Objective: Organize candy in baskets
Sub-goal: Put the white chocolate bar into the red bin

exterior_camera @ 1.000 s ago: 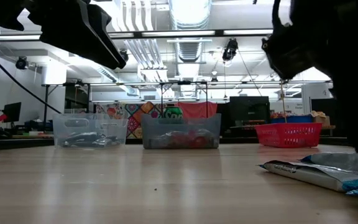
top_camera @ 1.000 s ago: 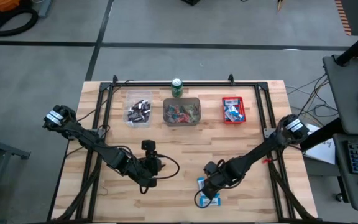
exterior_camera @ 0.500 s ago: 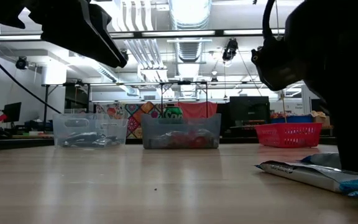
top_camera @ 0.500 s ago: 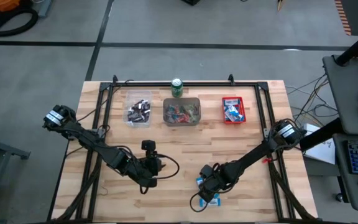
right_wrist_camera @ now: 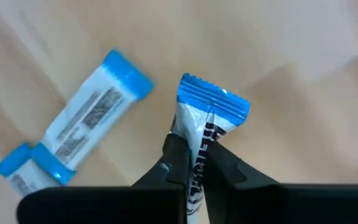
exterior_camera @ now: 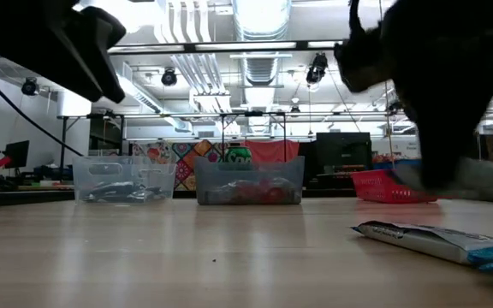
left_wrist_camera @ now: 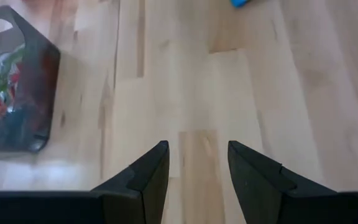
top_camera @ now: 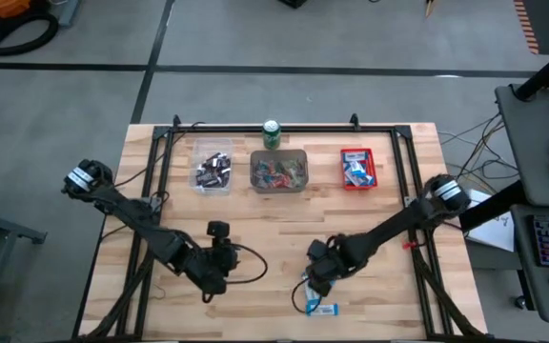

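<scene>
At the table's front right, we saw the right gripper clenched on a blue-and-white bar, the wrapper pinched between the jaws and its crimped end sticking out past them. In the high view this gripper sat just above a second bar, which lay flat on the wood near the front edge. In the right wrist view that second bar lay beside the held one, apart from it, with another blue-and-white wrapper end just next to it. In the low view a bar rested on the table at right.

The left gripper hung over bare wood at front left, jaws released and holding nothing; we also saw it in the high view.

Along the back of the table we noted three baskets: clear with dark bars, grey with small red and green pieces, red with blue-and-white bars. A green can stood just behind the grey one.
</scene>
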You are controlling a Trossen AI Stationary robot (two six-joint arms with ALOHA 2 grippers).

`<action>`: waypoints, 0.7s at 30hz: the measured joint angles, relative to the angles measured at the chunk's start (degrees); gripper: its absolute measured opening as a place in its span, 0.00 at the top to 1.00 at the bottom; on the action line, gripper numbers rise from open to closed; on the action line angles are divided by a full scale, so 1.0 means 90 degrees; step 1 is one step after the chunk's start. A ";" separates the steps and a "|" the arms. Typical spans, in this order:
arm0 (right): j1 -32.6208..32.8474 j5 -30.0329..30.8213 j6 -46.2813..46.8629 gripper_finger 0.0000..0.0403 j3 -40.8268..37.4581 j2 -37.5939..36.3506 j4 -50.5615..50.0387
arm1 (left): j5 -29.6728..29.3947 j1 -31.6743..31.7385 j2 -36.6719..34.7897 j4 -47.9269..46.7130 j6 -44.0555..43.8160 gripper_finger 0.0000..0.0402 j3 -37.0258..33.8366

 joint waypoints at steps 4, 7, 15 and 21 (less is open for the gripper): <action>-0.0361 0.0578 -0.0647 0.96 0.0002 -0.0520 -0.0584 | -0.0052 -0.0239 -0.0015 0.0045 -0.0061 0.63 0.0000; -0.0700 0.1054 -0.1102 0.96 0.0002 -0.0986 -0.1101 | -0.0066 -0.0364 -0.0020 0.0041 -0.0120 0.63 -0.0005; -0.2253 0.2754 -0.1944 0.97 -0.0151 -0.2168 -0.2877 | -0.0102 -0.0512 -0.0297 -0.1140 -0.1348 0.63 -0.0008; -0.4054 0.3052 -0.2896 0.96 -0.0797 -0.2947 -0.2453 | -0.0778 -0.0849 -0.0929 -0.1373 -0.2025 0.66 -0.0344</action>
